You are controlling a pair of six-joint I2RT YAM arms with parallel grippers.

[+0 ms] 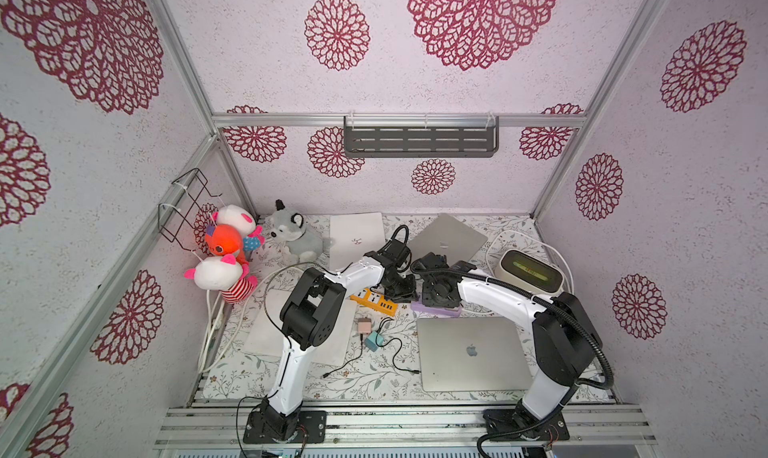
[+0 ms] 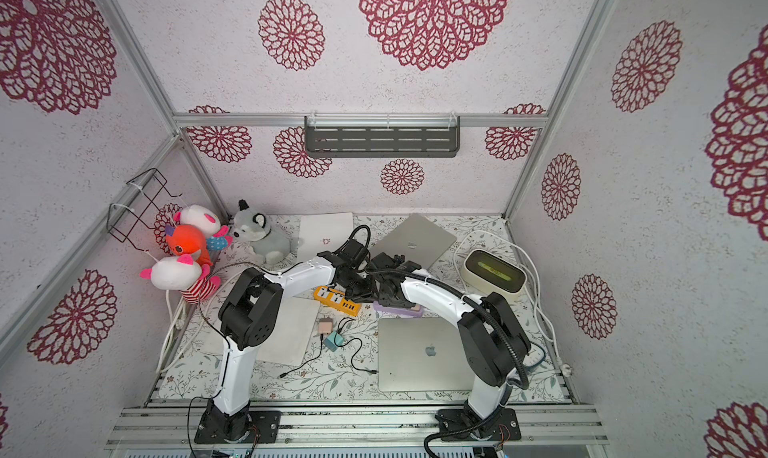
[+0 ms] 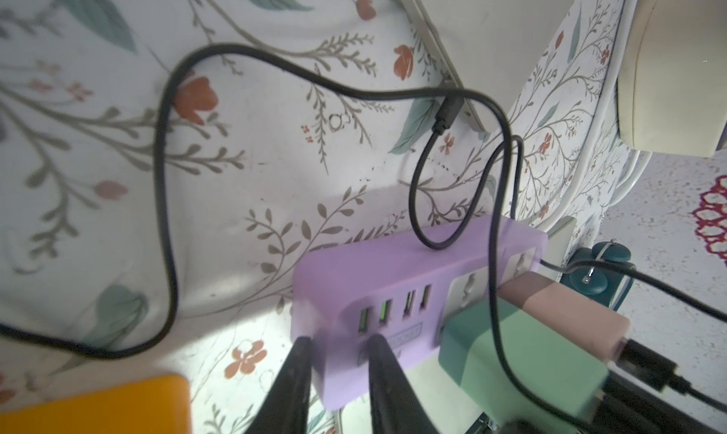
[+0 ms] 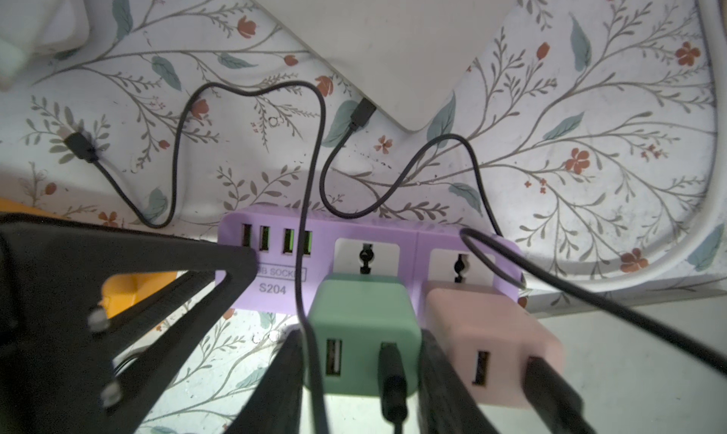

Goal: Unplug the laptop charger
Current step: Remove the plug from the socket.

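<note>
A green charger (image 4: 362,314) and a pink charger (image 4: 488,333) sit side by side, plugged into a purple power strip (image 4: 409,235). My right gripper (image 4: 364,367) is shut on the green charger, one finger on each side of it. My left gripper (image 3: 340,357) is shut on the strip's (image 3: 393,270) USB end. A black cable plug (image 4: 362,113) is seated in the edge of the silver laptop (image 4: 393,38). Another black cable ends loose (image 4: 78,145) on the cloth. In both top views the arms cover most of the strip (image 1: 436,311) (image 2: 399,309).
An orange power strip (image 1: 374,302) lies beside the purple one. Two loose chargers (image 1: 370,333) lie in front of it. A closed laptop (image 1: 469,352) is at front right, a white one (image 1: 357,236) at the back. A cream device (image 1: 530,271) and plush toys (image 1: 224,252) flank the table.
</note>
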